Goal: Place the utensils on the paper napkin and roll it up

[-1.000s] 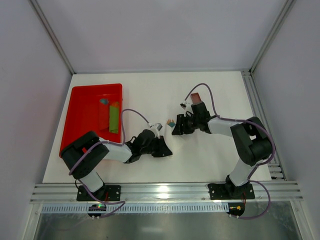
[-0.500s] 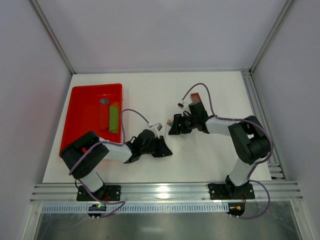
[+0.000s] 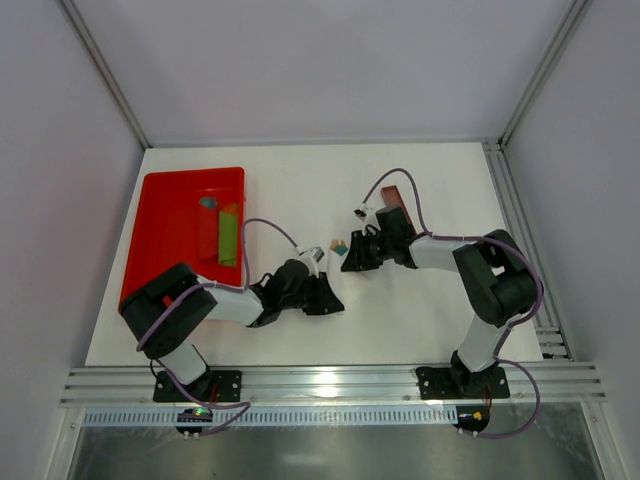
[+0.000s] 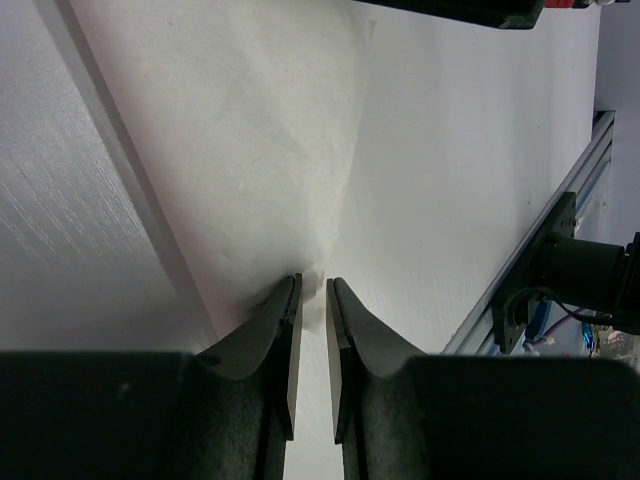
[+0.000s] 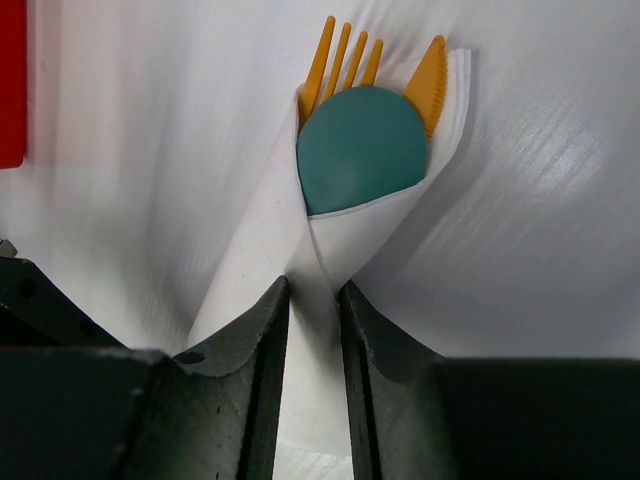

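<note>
The paper napkin (image 5: 365,235) is wrapped into a cone around the utensils. An orange fork (image 5: 340,55), a teal spoon bowl (image 5: 362,150) and an orange knife tip (image 5: 432,80) stick out of its far end. My right gripper (image 5: 315,285) is shut on the narrow near part of that roll. In the top view the utensil heads (image 3: 340,245) show just left of my right gripper (image 3: 352,258). My left gripper (image 4: 313,283) pinches a corner of the napkin sheet (image 4: 270,150), which spreads away flat on the table. It sits low at mid-table (image 3: 326,297).
A red tray (image 3: 160,225) lies at the left with a green strip (image 3: 228,237) in it. A reddish-brown flat bar (image 3: 392,194) lies behind my right wrist. The aluminium rail (image 3: 330,385) runs along the near table edge, with white walls around.
My right gripper's jaws have closed in on the rolled napkin, and that arm has shifted slightly left. The left arm has not moved.
</note>
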